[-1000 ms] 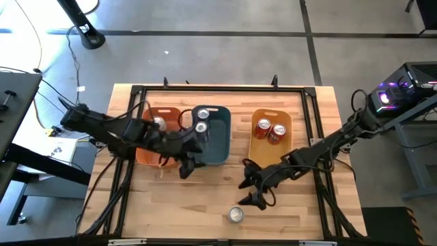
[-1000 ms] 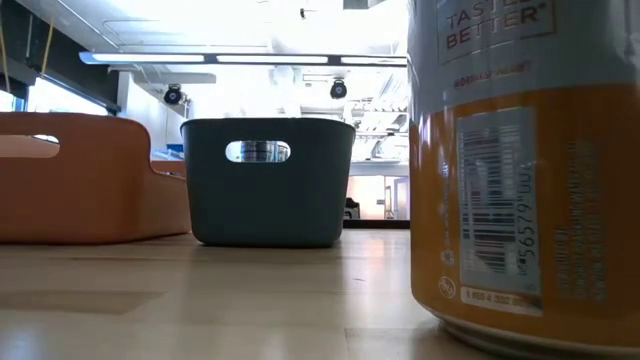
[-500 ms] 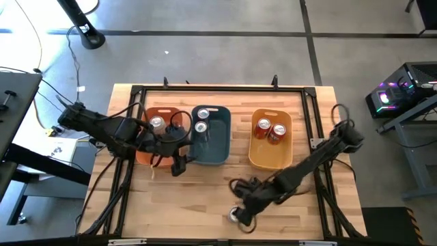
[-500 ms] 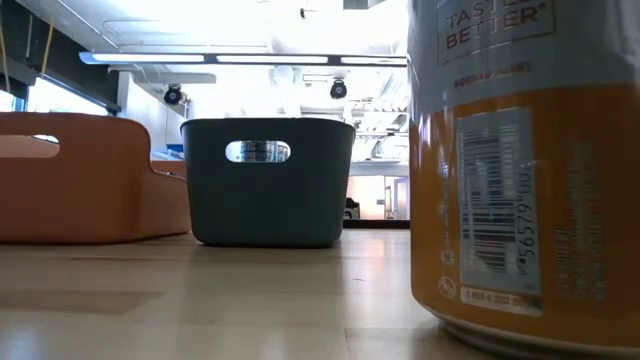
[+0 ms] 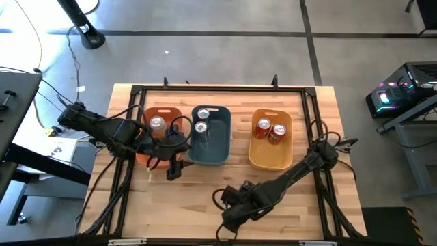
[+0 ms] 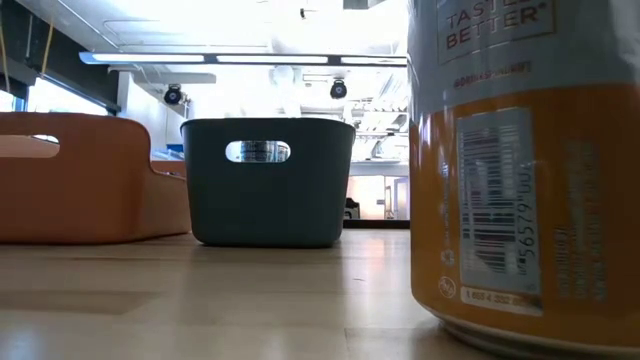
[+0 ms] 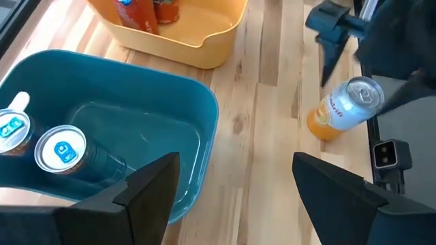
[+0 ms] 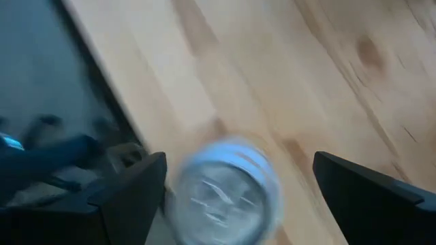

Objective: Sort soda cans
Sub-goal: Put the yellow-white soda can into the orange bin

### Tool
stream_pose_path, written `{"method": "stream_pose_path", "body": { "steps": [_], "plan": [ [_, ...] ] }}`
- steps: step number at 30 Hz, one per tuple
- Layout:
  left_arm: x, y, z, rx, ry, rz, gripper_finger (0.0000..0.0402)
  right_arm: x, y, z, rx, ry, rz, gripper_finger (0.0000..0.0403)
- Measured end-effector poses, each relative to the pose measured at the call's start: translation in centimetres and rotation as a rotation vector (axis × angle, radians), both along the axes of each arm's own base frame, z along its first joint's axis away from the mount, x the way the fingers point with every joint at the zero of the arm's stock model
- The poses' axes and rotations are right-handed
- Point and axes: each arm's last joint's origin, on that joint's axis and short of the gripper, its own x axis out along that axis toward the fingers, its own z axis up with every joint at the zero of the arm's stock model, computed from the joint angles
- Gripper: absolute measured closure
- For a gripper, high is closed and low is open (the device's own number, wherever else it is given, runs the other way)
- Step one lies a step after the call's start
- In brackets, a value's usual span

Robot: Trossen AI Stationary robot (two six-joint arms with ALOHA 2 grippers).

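Note:
An orange-and-silver soda can [image 7: 343, 112] stands upright on the wood near the table's near edge, and it fills the right of the low view [image 6: 525, 170]. My right gripper [image 5: 229, 217] is open above it, pointing down, with a finger on either side of the can's silver top [image 8: 223, 192] and not touching it. The gripper hides the can in the high view. My left gripper [image 5: 173, 171] is open and empty in front of the blue-grey bin [image 5: 218, 147]. One can [image 5: 156, 124] stands in the orange bin, two cans [image 5: 201, 120] in the blue-grey bin, and two red cans [image 5: 271, 128] in the yellow bin.
The orange bin [image 5: 147, 156], blue-grey bin and yellow bin [image 5: 268, 157] stand in a row across the table's middle. A black frame rail [image 5: 205, 87] runs round the table. Bare wood [image 5: 194, 198] lies between the bins and the near edge.
My right gripper has swung from in front of the yellow bin toward the table's near edge and left, and now stands over the lone can. My left gripper has drawn back a little from the blue-grey bin toward the table's left.

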Motion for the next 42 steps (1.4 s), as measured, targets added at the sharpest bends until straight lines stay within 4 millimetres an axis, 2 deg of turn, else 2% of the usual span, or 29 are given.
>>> {"method": "stream_pose_path", "body": {
  "steps": [2,7,12,19,24,34,37,41,42],
  "plan": [
    [0.0,0.0,0.0,-0.005,-0.001,0.005,0.0122,-0.1,0.1,-0.6,-0.018,0.044,-0.01,0.0038],
    [0.0,0.0,0.0,-0.006,-0.001,0.007,0.0122,-1.0,0.5,-0.5,-0.074,0.067,-0.023,0.0038],
    [0.0,0.0,0.0,-0.006,-0.001,0.008,0.0122,-1.7,0.9,-1.0,-0.047,0.124,-0.002,0.0038],
    [0.2,0.6,0.0,-0.033,-0.005,0.057,0.0122,-2.7,1.1,-3.9,-0.003,0.257,-0.023,0.0038],
    [0.3,0.9,0.0,-0.043,-0.006,0.082,0.0122,-2.7,1.1,-5.5,-0.006,0.251,-0.026,0.0038],
    [0.3,0.9,0.0,-0.038,-0.009,0.086,0.0122,-2.2,0.4,-5.4,-0.036,0.217,-0.041,0.0039],
    [0.3,0.9,0.0,-0.037,-0.009,0.086,0.0122,-2.3,0.4,-5.5,-0.045,0.225,-0.032,0.0054],
    [0.3,0.9,0.0,-0.038,-0.008,0.086,0.0122,-2.6,0.4,-5.4,-0.082,0.225,-0.025,0.0126],
    [0.3,0.9,0.0,-0.042,-0.007,0.081,0.0122,-2.7,0.4,-5.3,-0.092,0.225,-0.021,0.013]
  ]
}}
